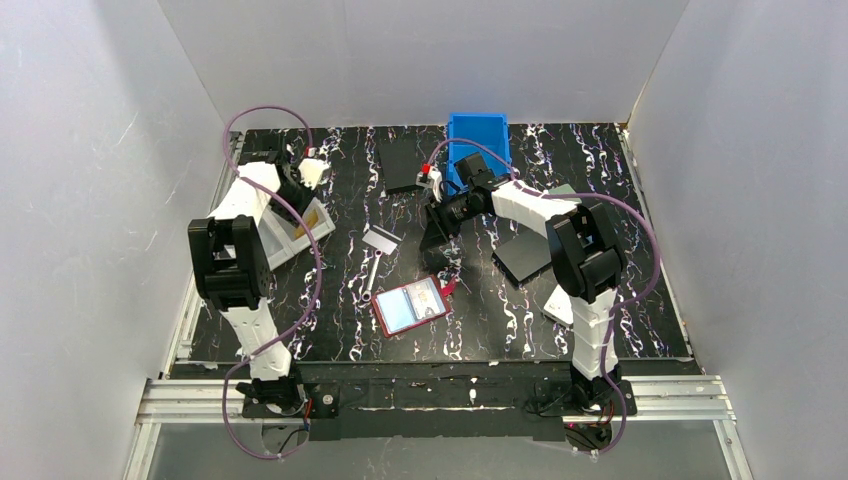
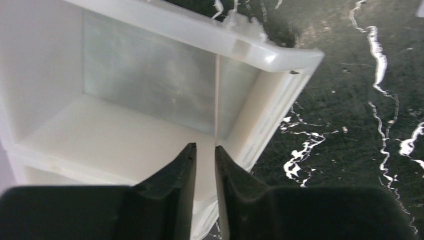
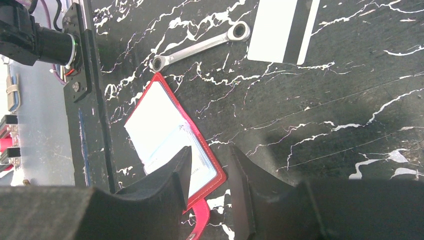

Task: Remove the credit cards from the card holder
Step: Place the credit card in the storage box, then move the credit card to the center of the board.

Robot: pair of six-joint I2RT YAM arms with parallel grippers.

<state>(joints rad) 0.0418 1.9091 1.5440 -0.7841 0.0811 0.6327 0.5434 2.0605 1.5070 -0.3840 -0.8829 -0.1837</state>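
The small red bifold card holder (image 1: 410, 307) lies spread open on the black, white-veined marble-pattern table (image 1: 480, 320), towards the near edge and roughly midway between the two arm bases. Its pale blue-grey pockets face up and its red snap tab (image 1: 448, 288) sticks out on the right-hand side. A printed card sits in one of the pockets.

Just beyond it lies a slim silver ring-ended wrench (image 1: 371, 272). At the wrench's far end a whitish credit card with a dark stripe (image 1: 380, 239) lies flat on the table, apart from the holder.

The right gripper (image 3: 210, 152) hangs over the table just past the holder's tab side. Its black fingers are parted with only tabletop and the holder's red edge showing between them, so it grasps nothing.

Over on the left, the left gripper (image 2: 205, 147) points down into a white plastic bin (image 2: 280, 55). Its fingers are drawn close with a narrow slit between them, and the thin edge of a card shows at their tips, against the right finger. From above, an orange credit card (image 1: 314, 217) shows inside that bin, against its right-hand wall.

Farther back stands a blue plastic bin (image 1: 478, 140), with one flat black case (image 1: 400, 160) to its left. Another flat black case (image 1: 525, 258) lies beneath the right arm.
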